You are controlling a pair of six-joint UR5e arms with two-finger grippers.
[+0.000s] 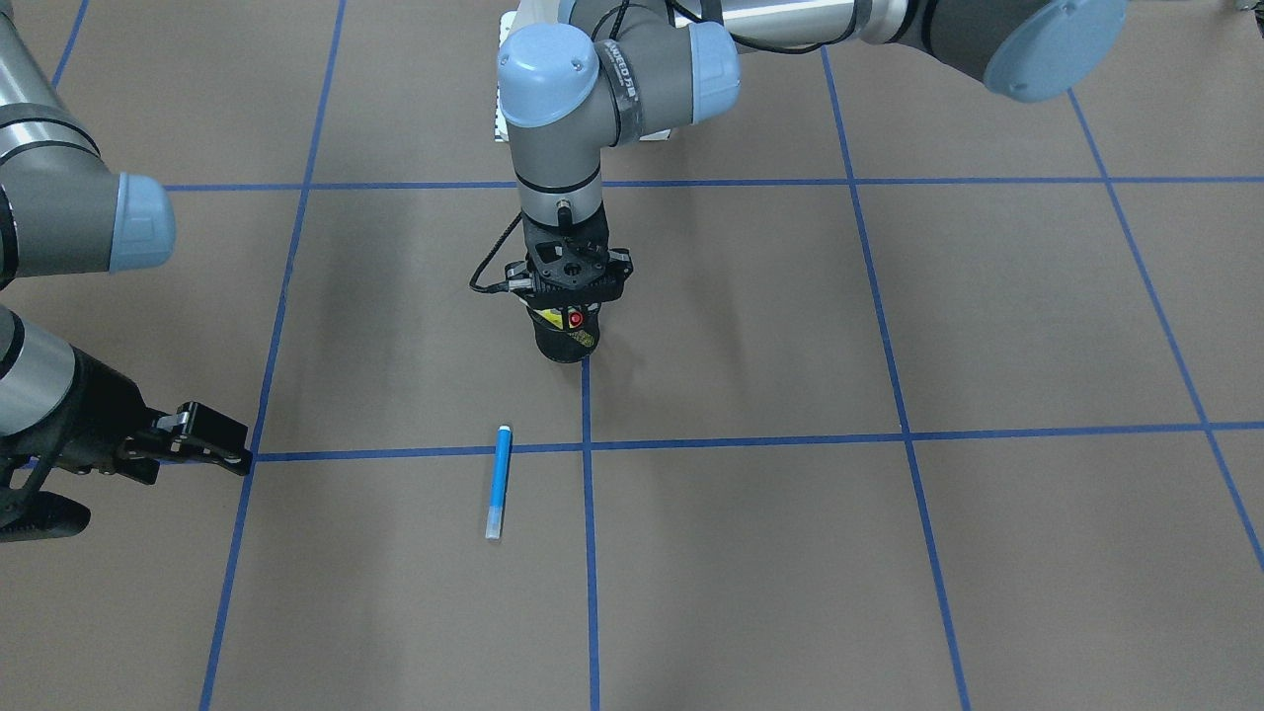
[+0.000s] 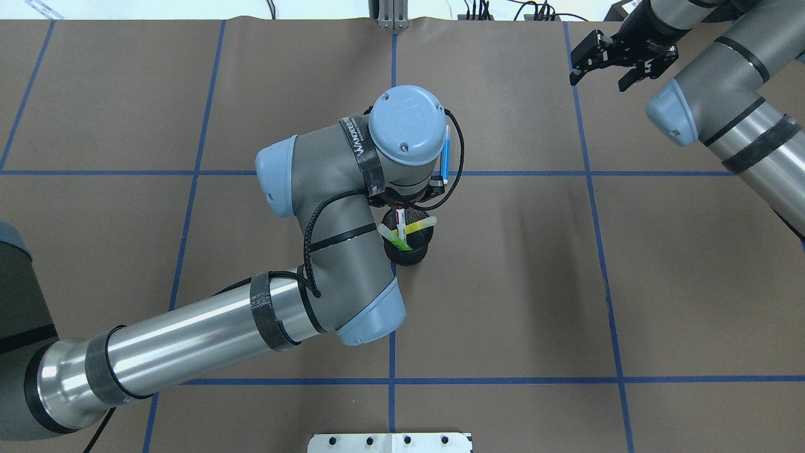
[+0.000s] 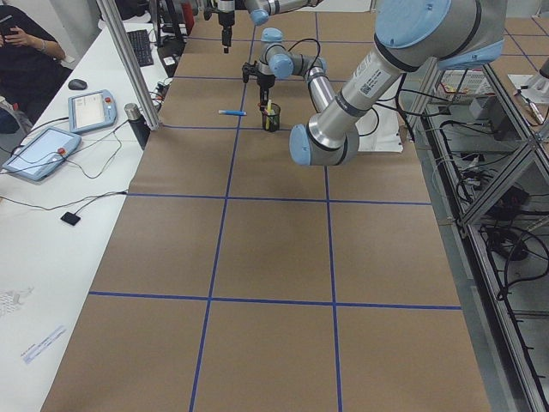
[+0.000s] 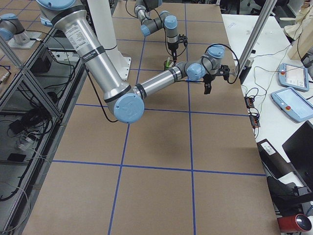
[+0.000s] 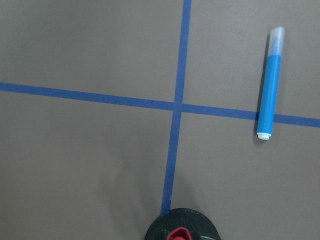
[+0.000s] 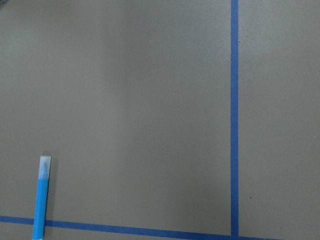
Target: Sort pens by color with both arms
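- My left arm (image 2: 188, 327): comes in from my left side, folds at the elbow and ends over the cup with the wrist pointing straight down.
- My left gripper (image 1: 569, 296): directly above the cup, fingers down at its rim, the red cap showing between them. I cannot tell whether they clamp that cap or stand clear of it. From overhead my own wrist hides them.
- Cup (image 2: 412, 251): black mesh, upright on the brown table (image 2: 503, 283). It stands on a blue tape line (image 2: 391, 358), just short of a crossing.
- Green pen (image 2: 397, 241): in the cup, leaning toward my left, clear cap uppermost.
- Red-capped pen (image 2: 400, 220): white barrel, standing in the cup at the side away from my base, cap up at my left gripper.
- Yellow pen (image 2: 419, 226): in the cup, leaning toward my right, clear cap past the rim.
- Blue pen (image 1: 499, 482): flat on the table, beyond the cup and a little to my right of it, apart from it. It lies across a tape line, clear cap pointing away from the cup.
- My right gripper (image 2: 597, 80): well to the right of the cup and farther out, above the table, jaws spread wide. Its wrist camera catches nearly all of the blue pen at the frame's lower left.
- My right arm (image 2: 742, 145): enters from my right side, far from the cup, its forearm slanting toward the far edge of the table.
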